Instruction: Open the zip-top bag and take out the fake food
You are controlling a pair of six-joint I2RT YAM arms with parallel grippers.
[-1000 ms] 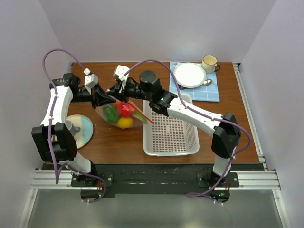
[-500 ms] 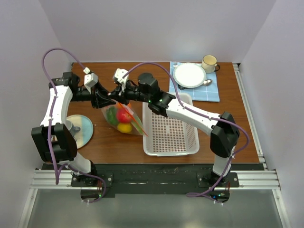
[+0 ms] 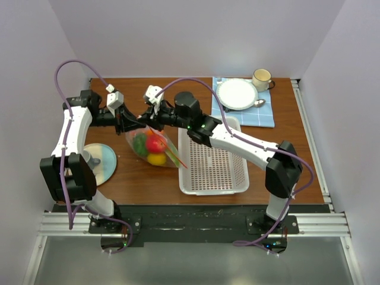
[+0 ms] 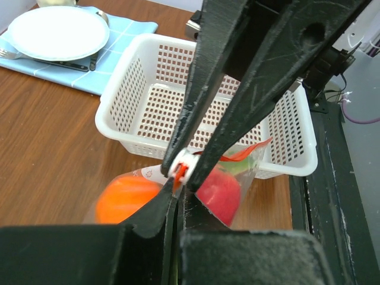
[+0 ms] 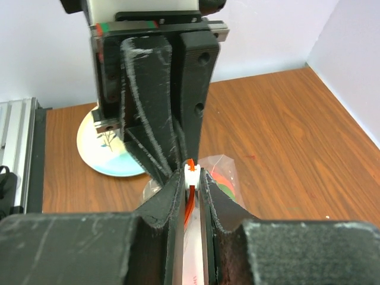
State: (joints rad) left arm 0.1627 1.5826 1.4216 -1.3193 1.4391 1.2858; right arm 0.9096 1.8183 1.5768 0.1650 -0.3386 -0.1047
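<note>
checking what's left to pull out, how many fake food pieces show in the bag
4 showing: green piece left, red piece middle, yellow piece nearest, orange piece farthest; more may be hidden.

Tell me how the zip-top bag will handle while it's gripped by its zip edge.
Likely floppy: the zip-top bag droops from the left end effector and right end effector, which pinch its zip edge. It is probably bottom-heavy and prone to swing, since the fake food sits bunched low. The clear film looks slick, so it may slip.
</note>
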